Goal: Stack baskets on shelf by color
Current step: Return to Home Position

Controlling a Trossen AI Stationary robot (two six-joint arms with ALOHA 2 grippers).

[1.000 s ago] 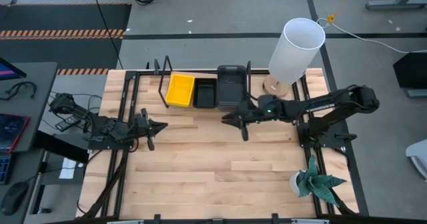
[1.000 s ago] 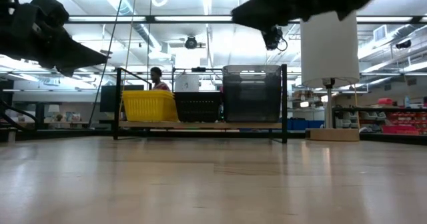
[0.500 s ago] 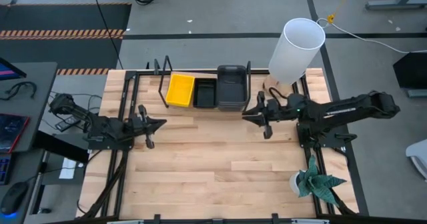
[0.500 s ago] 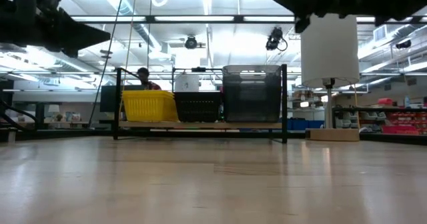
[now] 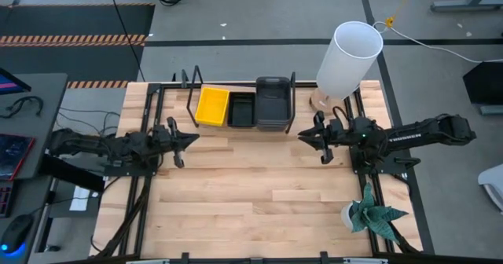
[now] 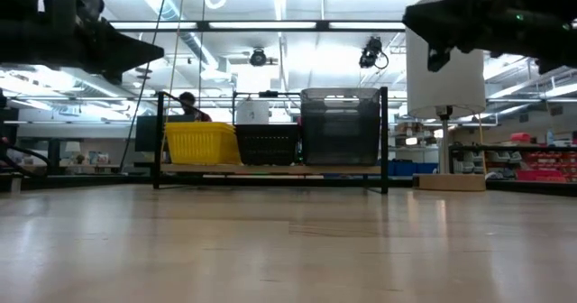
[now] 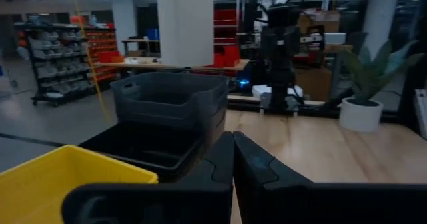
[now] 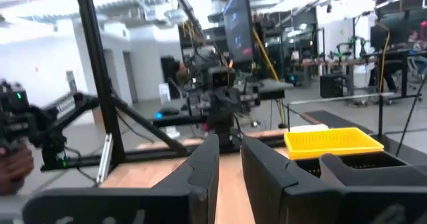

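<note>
On the shelf [image 5: 244,127] at the table's far middle stand a yellow basket [image 5: 213,105], a black mesh basket [image 5: 241,109] and a stack of dark grey baskets [image 5: 273,103], side by side on the board. My left gripper [image 5: 194,138] is shut and empty, in the air near the shelf's left end on its near side. My right gripper [image 5: 302,136] is open by a narrow gap and empty, just right of the shelf's right end frame. In the left wrist view the yellow [image 7: 73,167], black [image 7: 150,144] and grey [image 7: 170,101] baskets show ahead.
A tall white cylinder lamp [image 5: 348,60] stands at the far right, close behind my right arm. A small potted plant [image 5: 373,214] stands at the near right. The shelf's black wire end frames [image 6: 385,141] rise above the board. Bare wood lies across the table's middle and near side.
My right gripper has drawn away from the dark grey stack toward the table's right edge, empty, and now stands beyond the shelf's right end frame. My left gripper has risen a little and shifted slightly toward the far edge. The baskets have stayed where they were.
</note>
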